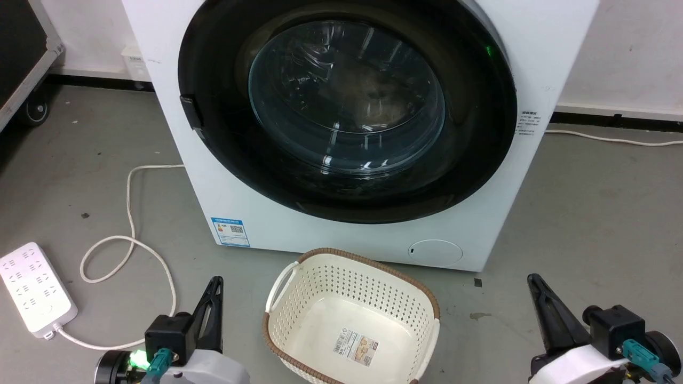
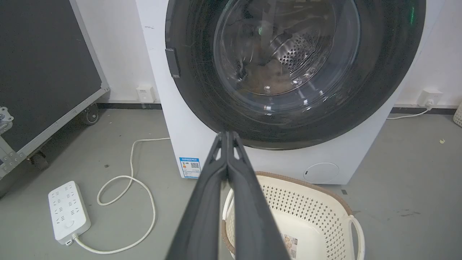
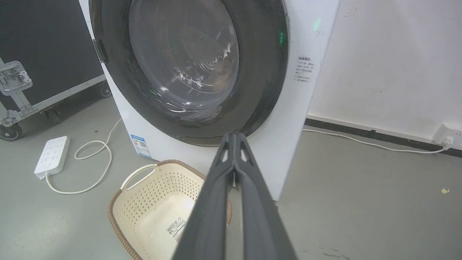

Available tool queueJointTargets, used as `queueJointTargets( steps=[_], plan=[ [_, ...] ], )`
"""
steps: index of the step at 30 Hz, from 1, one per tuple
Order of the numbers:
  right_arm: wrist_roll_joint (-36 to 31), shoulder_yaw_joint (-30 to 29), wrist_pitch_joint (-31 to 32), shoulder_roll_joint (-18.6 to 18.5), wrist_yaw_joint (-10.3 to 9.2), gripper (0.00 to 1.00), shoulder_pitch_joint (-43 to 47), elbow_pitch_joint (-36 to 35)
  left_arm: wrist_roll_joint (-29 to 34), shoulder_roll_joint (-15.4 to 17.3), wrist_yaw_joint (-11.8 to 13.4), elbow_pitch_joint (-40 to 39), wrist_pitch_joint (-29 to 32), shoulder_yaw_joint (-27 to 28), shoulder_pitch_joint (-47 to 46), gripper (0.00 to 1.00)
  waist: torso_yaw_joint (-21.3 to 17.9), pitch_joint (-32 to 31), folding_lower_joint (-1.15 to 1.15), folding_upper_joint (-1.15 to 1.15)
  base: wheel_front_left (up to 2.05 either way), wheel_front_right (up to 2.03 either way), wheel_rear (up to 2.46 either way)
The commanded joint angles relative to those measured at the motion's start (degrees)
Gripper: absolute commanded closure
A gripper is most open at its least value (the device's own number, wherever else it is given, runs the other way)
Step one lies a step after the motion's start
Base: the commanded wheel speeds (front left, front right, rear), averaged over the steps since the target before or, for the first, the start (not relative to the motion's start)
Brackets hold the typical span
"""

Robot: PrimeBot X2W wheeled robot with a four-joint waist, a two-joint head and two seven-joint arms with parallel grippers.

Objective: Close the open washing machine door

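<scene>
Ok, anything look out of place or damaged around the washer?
Nothing stands out. The washing machine door looks flush with the white washer, the laundry basket stands upright, and the white cord beside the power strip lies in loose loops.

The door (image 1: 347, 106), round with a wide glossy black rim and a bulging clear glass centre, sits shut, flush against the white washer (image 1: 299, 229) front, facing the robot.

Even bright light, glare on washing machine door (image 1: 347, 101), sharp
</scene>
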Motion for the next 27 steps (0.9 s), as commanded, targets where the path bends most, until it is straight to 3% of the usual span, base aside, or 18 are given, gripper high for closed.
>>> queueJointTargets(
  steps=[1, 27],
  plan=[
    [-0.6, 0.2, 0.4, 0.2, -0.02, 1.00, -0.8, -0.5, 0.7, -0.1, 0.3, -0.4, 0.5, 0.3, -0.7, 1.00, 0.0, 0.0, 0.00, 0.00, 0.00, 0.00, 0.00],
    [-1.5, 1.0, 3.8, 0.3, -0.04, 1.00, -1.3, -2.4, 1.9, -0.4, 0.9, -2.3, 3.9, 1.5, -1.2, 1.00, -0.4, 0.3, 0.00, 0.00, 0.00, 0.00, 0.00]
  ],
)
